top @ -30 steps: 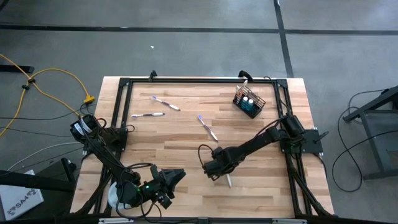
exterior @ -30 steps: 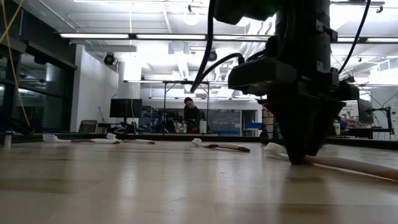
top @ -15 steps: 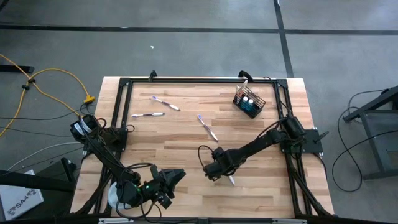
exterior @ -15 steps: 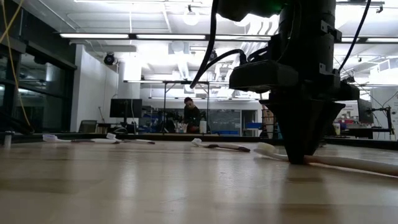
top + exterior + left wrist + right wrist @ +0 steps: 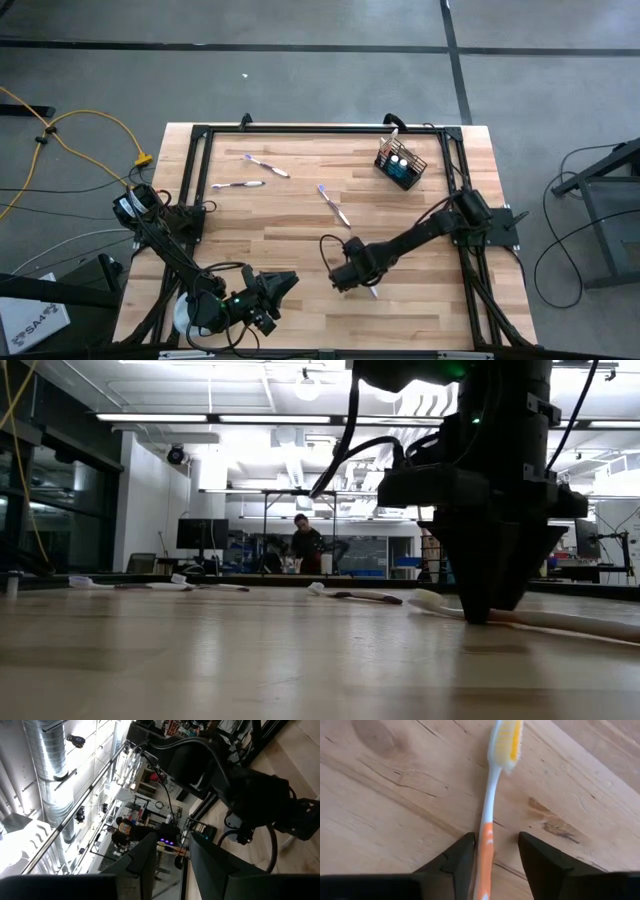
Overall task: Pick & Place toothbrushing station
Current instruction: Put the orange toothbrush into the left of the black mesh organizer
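A white and orange toothbrush (image 5: 492,795) with yellow bristles lies flat on the wooden table, near the middle front (image 5: 372,290). My right gripper (image 5: 496,835) is open and low over it, with one finger on each side of the orange handle; it also shows in the high view (image 5: 346,276) and in the low view (image 5: 487,615). The black wire-mesh holder (image 5: 401,163) with two blue tubes stands at the far right. Three more toothbrushes (image 5: 265,166) (image 5: 238,185) (image 5: 334,205) lie on the table. My left gripper (image 5: 287,284) waits open at the near left. My right gripper comes from above, its fingers pointing down and set across the toothbrush. The inner side of one finger (image 5: 465,852) lies against the orange handle (image 5: 485,845). The other finger (image 5: 532,852) stands apart from it. The toothbrush lies flat on the table.
A black frame rail (image 5: 300,130) runs around the tabletop. A white round object (image 5: 183,312) sits at the near left under my left arm. A person (image 5: 305,545) stands far off in the room behind the table.
My right gripper has shifted slightly toward the table's near edge, staying low over the toothbrush. The toothbrush has slid a little on the table, so that more of its head end shows past the fingers in the low view.
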You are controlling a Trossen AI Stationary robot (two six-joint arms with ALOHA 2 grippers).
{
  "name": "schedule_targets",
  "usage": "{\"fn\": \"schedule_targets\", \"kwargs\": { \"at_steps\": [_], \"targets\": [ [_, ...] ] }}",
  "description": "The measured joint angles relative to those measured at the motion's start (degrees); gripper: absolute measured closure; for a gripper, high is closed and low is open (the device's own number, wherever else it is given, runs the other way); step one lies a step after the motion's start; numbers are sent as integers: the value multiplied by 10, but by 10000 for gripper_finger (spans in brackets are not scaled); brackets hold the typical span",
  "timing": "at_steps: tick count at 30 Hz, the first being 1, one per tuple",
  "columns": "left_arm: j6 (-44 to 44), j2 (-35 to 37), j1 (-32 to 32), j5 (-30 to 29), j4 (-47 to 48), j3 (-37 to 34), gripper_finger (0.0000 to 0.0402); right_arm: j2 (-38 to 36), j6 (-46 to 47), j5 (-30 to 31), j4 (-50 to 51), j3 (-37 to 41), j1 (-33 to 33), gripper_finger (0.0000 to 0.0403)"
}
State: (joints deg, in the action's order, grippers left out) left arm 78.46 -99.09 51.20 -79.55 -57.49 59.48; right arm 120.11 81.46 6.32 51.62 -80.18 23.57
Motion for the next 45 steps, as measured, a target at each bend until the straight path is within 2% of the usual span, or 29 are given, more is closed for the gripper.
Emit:
{"fn": "schedule_targets", "kwargs": {
  "at_steps": [9, 21, 31, 37, 45],
  "targets": [
    [0, 0, 0, 0, 0, 0, 291, 0, 21, 6, -4, 1, 24, 251],
    [0, 0, 0, 0, 0, 0, 291, 0, 18, -6, -9, 0, 33, 285],
    [0, 0, 0, 0, 0, 0, 291, 0, 24, -7, -9, 0, 44, 283],
    [0, 0, 0, 0, 0, 0, 291, 0, 23, -9, -10, 0, 41, 314],
    [0, 0, 0, 0, 0, 0, 291, 0, 8, 11, -7, 0, 42, 388]
  ]
}}
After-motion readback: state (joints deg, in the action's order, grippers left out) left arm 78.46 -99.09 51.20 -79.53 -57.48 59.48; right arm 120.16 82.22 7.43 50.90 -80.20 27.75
